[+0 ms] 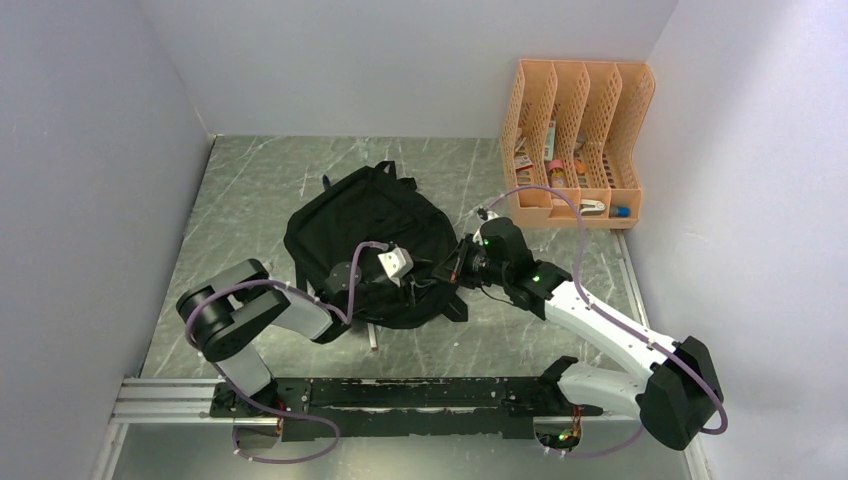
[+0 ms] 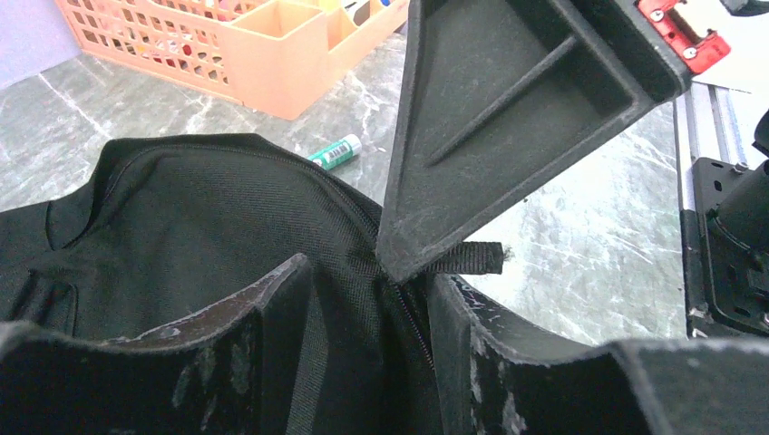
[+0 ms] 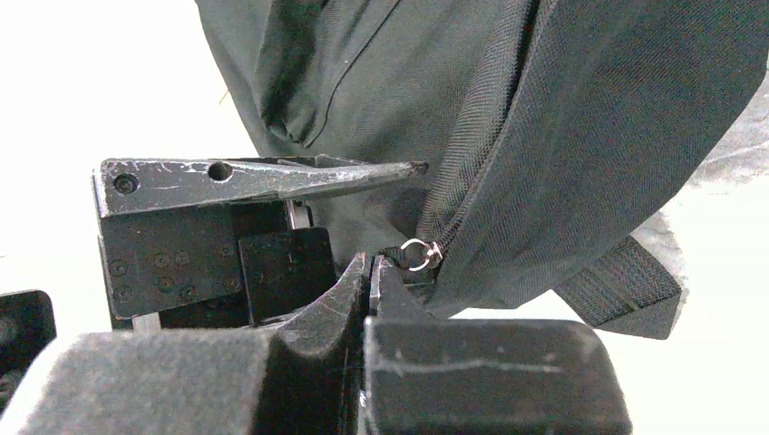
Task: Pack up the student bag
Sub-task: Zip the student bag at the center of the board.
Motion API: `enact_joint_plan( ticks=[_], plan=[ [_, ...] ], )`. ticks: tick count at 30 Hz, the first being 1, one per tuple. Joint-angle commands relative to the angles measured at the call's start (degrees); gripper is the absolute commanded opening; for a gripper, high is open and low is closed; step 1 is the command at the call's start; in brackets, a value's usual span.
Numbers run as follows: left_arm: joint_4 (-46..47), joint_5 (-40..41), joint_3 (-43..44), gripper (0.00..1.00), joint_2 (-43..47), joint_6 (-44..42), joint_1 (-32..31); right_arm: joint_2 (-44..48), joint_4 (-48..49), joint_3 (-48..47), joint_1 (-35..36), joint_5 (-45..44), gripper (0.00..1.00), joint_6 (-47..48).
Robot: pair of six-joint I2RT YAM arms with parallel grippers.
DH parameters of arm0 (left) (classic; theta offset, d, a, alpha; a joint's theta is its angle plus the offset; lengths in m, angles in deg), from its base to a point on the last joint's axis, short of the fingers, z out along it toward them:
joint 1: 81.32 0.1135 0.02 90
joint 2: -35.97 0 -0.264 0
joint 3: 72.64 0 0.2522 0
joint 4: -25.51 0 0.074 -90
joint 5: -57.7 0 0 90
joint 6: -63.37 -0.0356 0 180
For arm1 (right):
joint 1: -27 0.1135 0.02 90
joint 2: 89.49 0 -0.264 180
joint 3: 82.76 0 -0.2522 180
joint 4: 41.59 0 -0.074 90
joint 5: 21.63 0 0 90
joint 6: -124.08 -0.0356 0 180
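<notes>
The large soft black fabric student bag point(image 1: 365, 225) lay at the middle of the grey marbled table point(image 1: 250, 190), its rounded end toward the far wall. It lay well apart from the orange slotted plastic file organiser point(image 1: 575, 110) in the far right corner.

The left arm point(image 1: 240, 315) was folded low, with its elbow out to the left and its forearm running right along the bag's near edge. The left gripper point(image 2: 372, 272) had its fingers point(image 2: 227, 349) spread part way, and the bag's fabric and zip line ran up between them. I could not tell whether the pads pressed the cloth.

The right arm point(image 1: 610, 325) stretched from its base diagonally up and to the left, with the wrist tilted down at the bag's near right corner. The right gripper point(image 3: 367, 272) was closed tight, pinching the short black webbing zip tab point(image 2: 472, 258) beside a small metal ring point(image 3: 415, 254).

The two grippers stood just beside each other. A green-and-white glue stick point(image 2: 334, 152) lay on the table between the bag and the organiser.
</notes>
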State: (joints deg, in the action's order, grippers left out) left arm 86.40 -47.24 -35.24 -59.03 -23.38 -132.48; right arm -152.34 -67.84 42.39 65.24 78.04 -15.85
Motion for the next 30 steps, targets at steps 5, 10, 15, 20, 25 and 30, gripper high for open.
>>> enact_joint_plan(
  ticks=[5, 10, 15, 20, 25, 30],
  plan=[
    [8.35, -0.92, 3.14, 0.54, -3.98, -2.25, -1.31, 0.35, 2.03, -2.17, -0.24, 1.23, 0.04, -0.20],
    [9.92, 0.07, 3.38, 0.41, -4.93, -1.28, -1.43, 0.39, 1.83, -2.00, -0.33, 1.34, 0.12, -0.25],
    [10.24, 0.04, 3.67, 0.36, -4.66, -0.74, -1.47, 0.54, 1.32, -2.03, -0.29, 1.05, 0.16, -0.25],
    [9.31, 0.20, 4.39, 0.17, -5.18, -0.49, -1.45, 0.53, 0.69, -2.72, -0.42, 0.73, 0.23, 0.21],
    [10.16, 0.30, 4.40, 0.13, -5.65, 0.57, -1.45, 1.44, -0.69, -3.43, -0.58, -0.66, 0.29, 0.84],
    [9.20, 1.20, 4.56, 0.07, -5.02, 1.12, -1.49, 3.83, -3.21, -4.42, -0.55, -4.81, 0.34, 1.80]
  ],
)
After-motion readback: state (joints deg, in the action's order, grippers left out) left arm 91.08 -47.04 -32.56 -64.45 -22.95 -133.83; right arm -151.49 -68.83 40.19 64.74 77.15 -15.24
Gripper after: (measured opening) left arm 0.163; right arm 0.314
